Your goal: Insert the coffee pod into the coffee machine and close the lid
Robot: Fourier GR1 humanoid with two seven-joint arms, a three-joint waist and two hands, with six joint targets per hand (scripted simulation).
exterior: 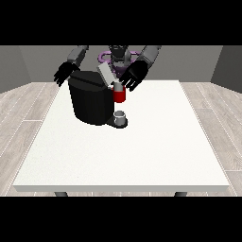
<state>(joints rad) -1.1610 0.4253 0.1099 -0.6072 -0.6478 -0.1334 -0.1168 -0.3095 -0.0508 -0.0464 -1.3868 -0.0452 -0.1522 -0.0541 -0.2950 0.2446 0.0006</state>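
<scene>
Two hands we see up by the machine (90, 100): the one at the view's right (132, 75), fingers spread and holding nothing, hangs just above a red thing at the machine (119, 96); the one at the view's left (64, 73), fingers likewise apart, sits behind the machine's top. The lid (105, 74) stands tilted up. A grey thing (120, 116) rests on the machine's base, on the table (142, 151); we cannot tell whether it is the pod.

Black coffee machine (92, 101), lid (106, 74) raised, near table (142, 156) far edge; red thing at the machine (119, 96); grey cup (120, 116) beneath.

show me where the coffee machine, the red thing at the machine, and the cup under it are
coffee machine (90, 101), front view, on its black body.
red thing at the machine (119, 96), front view, on its front face.
cup (120, 115), front view, on its grey side.
</scene>
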